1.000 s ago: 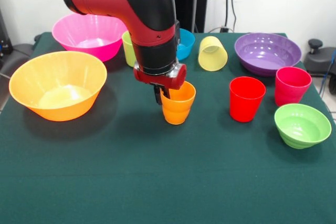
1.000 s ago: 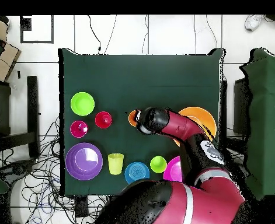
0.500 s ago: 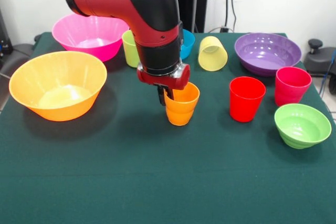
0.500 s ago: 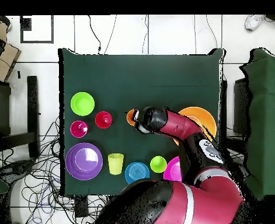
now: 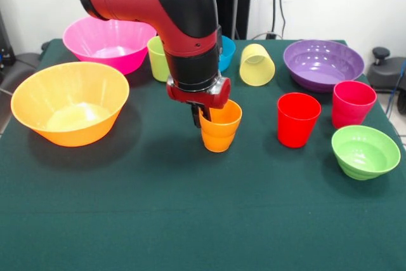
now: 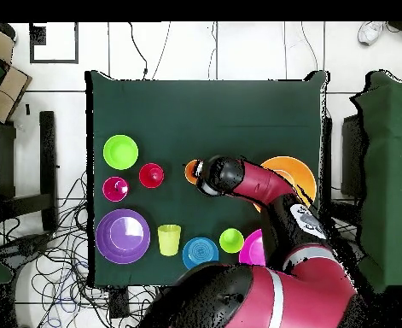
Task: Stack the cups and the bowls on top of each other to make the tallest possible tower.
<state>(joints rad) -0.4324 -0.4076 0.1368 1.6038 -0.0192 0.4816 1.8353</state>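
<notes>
Reaching down over the middle of the green table (image 5: 158,220), the red and black arm (image 5: 171,11) hides much of the far side. The gripper (image 5: 204,117) sits at the near-arm rim of the orange ribbed cup (image 5: 219,128), which stands upright near the table's centre; a dark finger (image 5: 195,117) runs down the cup's outer wall on the side toward the large orange bowl (image 5: 70,103), and the gripper appears clamped on that rim, though the second finger is hidden inside the cup.

That large orange bowl rests by one side edge, with the large pink bowl (image 5: 108,42) behind it at the far corner. The wide purple bowl (image 5: 322,63) lies near the opposite far corner. Partly hidden behind the arm along the far edge are the small blue bowl (image 5: 226,50) and the lime green cup (image 5: 156,58). The small light green bowl (image 5: 365,151) sits close to the side edge below the purple one.

The pale yellow cup (image 5: 257,65) lies tipped on its side between the blue and purple bowls. The red cup (image 5: 297,119) stands upright, well apart from the orange cup, and the pink-red cup (image 5: 353,103) stands just beside it toward the edge.

Nothing is stacked.
</notes>
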